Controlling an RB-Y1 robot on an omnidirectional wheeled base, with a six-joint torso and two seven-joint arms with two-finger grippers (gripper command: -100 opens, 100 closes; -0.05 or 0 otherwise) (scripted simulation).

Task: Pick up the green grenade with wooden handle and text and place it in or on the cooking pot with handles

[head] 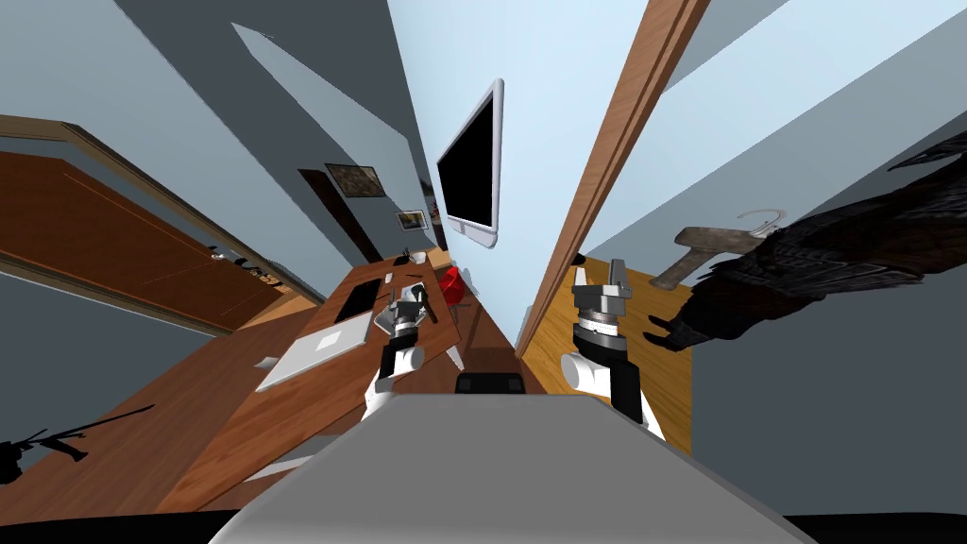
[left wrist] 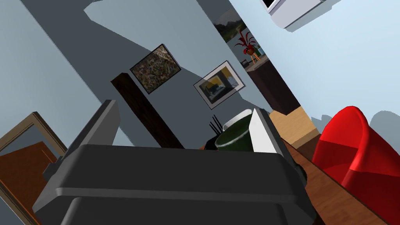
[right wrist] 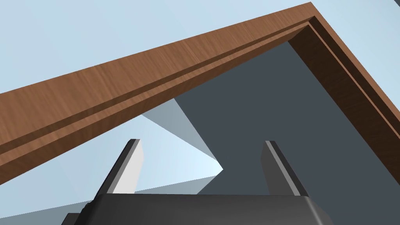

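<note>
Red chair point(left wrist: 351, 152) near left gripper point(left wrist: 183, 107)

**Left forearm** point(head: 406, 358): a white rounded shell is narrowing into a wrist of stacked grey and dark rings.

**Left gripper** point(head: 408, 304): a dark, smooth-edged box is carrying two thin blade-like fingers point(left wrist: 100, 125), light grey on the flat faces and darker along the edges.

**Right forearm** point(head: 584, 368): white casing beside a dark joint is leading into a ribbed grey-and-black wrist.

**Right gripper** point(head: 601, 278): an identical dark box and grey blades are showing.
</note>
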